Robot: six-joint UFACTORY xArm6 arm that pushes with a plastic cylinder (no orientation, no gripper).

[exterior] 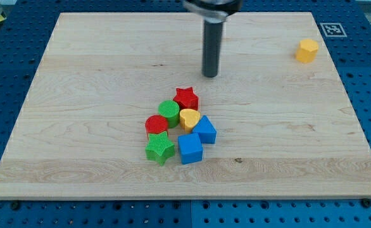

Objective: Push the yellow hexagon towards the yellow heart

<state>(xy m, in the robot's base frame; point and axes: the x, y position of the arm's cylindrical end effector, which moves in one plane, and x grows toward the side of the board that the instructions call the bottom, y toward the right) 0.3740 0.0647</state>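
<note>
Tip far from the hexagon, push not yet begun.

The board (78,126) carries a tight cluster near its middle: red star (187,97), green cylinder (169,112), red cylinder (156,125), green star (159,148), blue cube (190,149), a second blue block (205,130), and the heart (189,118) wedged among them, touching its neighbours. The hexagon (306,50) sits alone near the view's top right corner, well apart from the rest. My tip (210,75) rests above the cluster, just beyond the red star and well left of the hexagon. There is no claw here, only a bare rod, so no open or closed state applies. Likely I must circle to the hexagon's far right side, since a push from there drives it down-left at the heart.
</note>
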